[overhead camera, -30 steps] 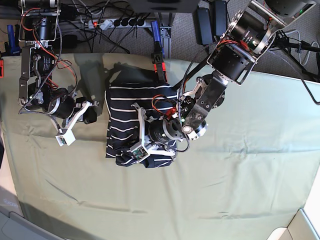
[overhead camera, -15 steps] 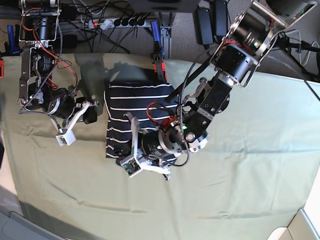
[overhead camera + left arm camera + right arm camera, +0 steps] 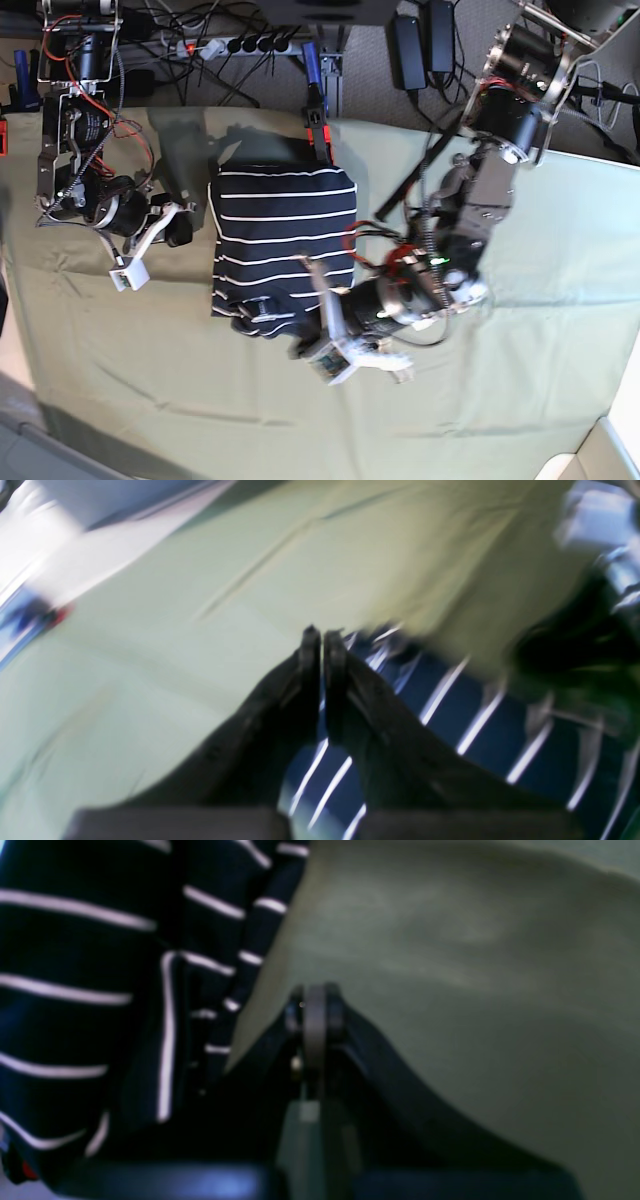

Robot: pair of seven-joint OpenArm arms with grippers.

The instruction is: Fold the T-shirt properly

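Folding stage: the T-shirt (image 3: 282, 240) lies as a compact striped rectangle on the olive-green cloth (image 3: 520, 400) that covers the table, so I judge the main folds done and only withdrawing the arms left.
Shirt position: toward the far middle of the table, between the two arms; its near edge looks lumpy and bunched, while the far edge and the sides run fairly straight.
Left tool (image 3: 300, 347): fingers pressed together with nothing between them, hanging at the shirt's near corner; in the left wrist view (image 3: 322, 640) the tips sit over the striped edge where it meets the cloth, raised clear of the fabric.
Right tool (image 3: 185, 232): clenched and empty, just beside the shirt's side edge; the right wrist view (image 3: 315, 1005) shows its tips over bare cloth with the stripes (image 3: 100, 990) alongside.
Step in hand: lifting the left arm away from the folded shirt, not carrying fabric.
Next move: withdrawing both arms to the sides and leaving the shirt as it lies, without dragging the folded layers apart.
Risk: a sideways sweep could pull the top layer askew.
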